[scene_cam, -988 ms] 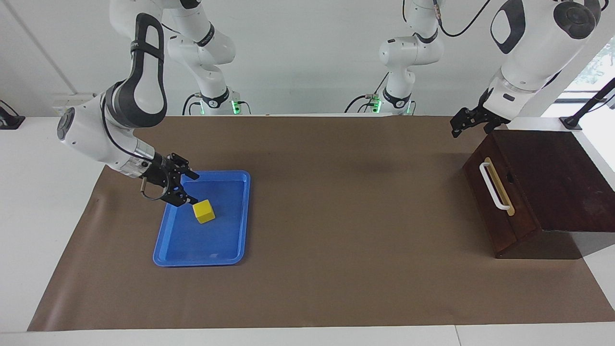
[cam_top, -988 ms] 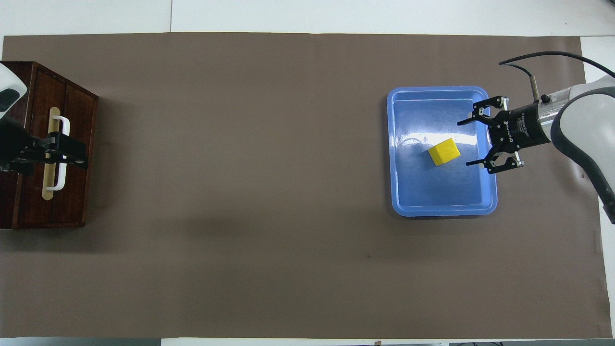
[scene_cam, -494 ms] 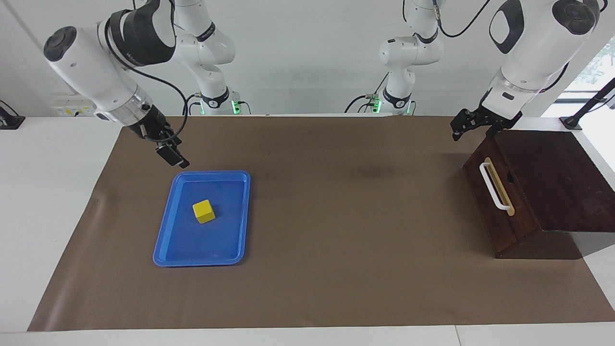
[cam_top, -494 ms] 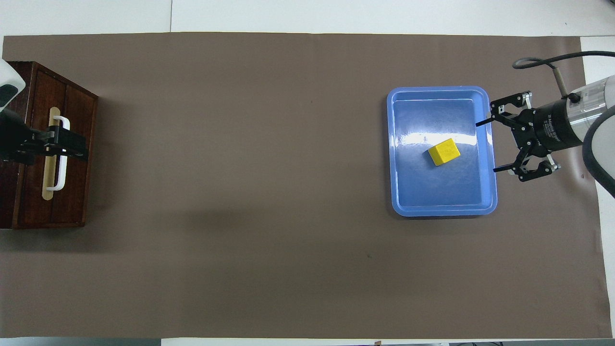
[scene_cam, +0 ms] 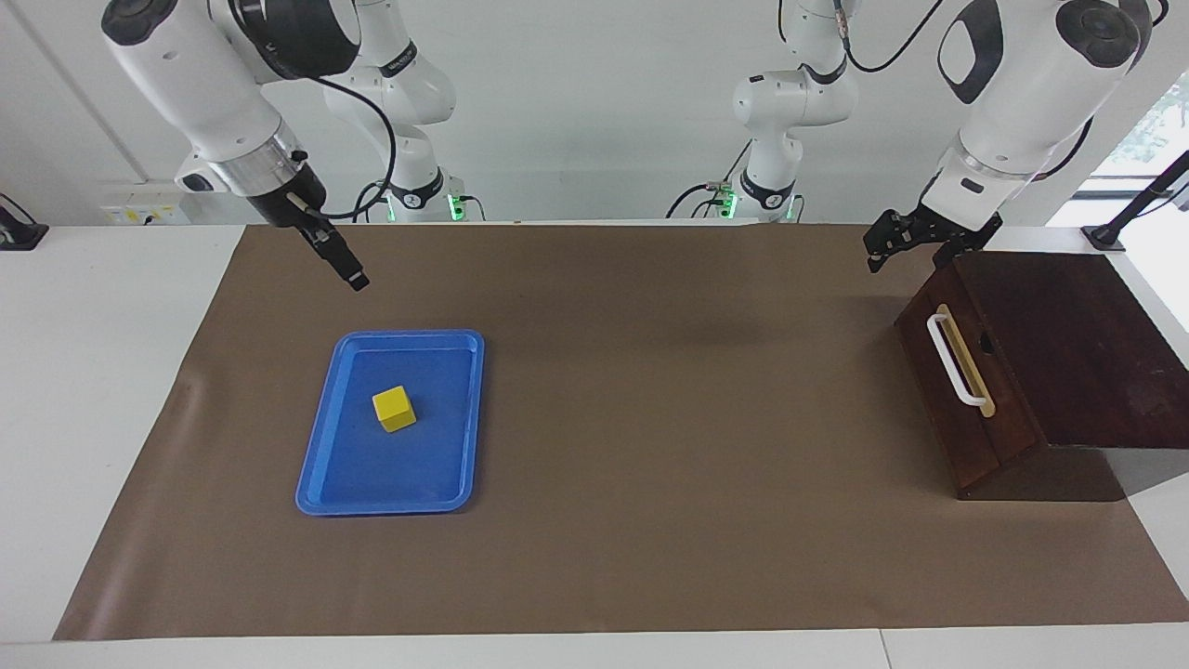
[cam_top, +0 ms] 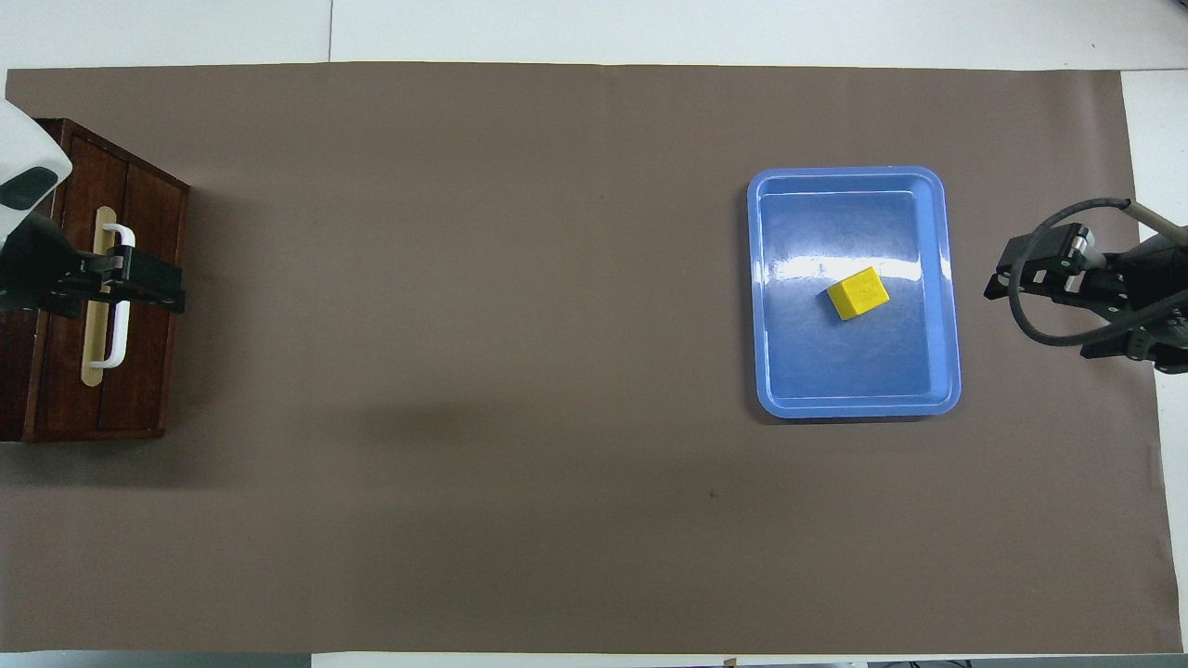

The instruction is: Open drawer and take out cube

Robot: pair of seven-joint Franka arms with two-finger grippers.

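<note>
The yellow cube (scene_cam: 394, 409) (cam_top: 858, 293) lies free in the blue tray (scene_cam: 469, 418) (cam_top: 947, 371). The dark wooden drawer (scene_cam: 961, 409) (cam_top: 139, 306) sits shut in its box at the left arm's end, its white handle (scene_cam: 955, 362) (cam_top: 119, 297) showing. My right gripper (scene_cam: 353, 276) (cam_top: 1030, 315) hangs open and empty, high over the mat, just off the tray's edge at the right arm's end. My left gripper (scene_cam: 878, 255) (cam_top: 172, 289) is open and holds nothing. It hovers by the upper edge of the drawer front, clear of the handle.
A brown mat (scene_cam: 669, 372) covers most of the white table (scene_cam: 84, 372). The drawer's box (scene_cam: 1087, 344) stands partly off the mat at the left arm's end.
My right gripper has pulled back from the cube, risen out of the tray and swung toward the robots. The cube stays in the tray. My left gripper has barely shifted.
</note>
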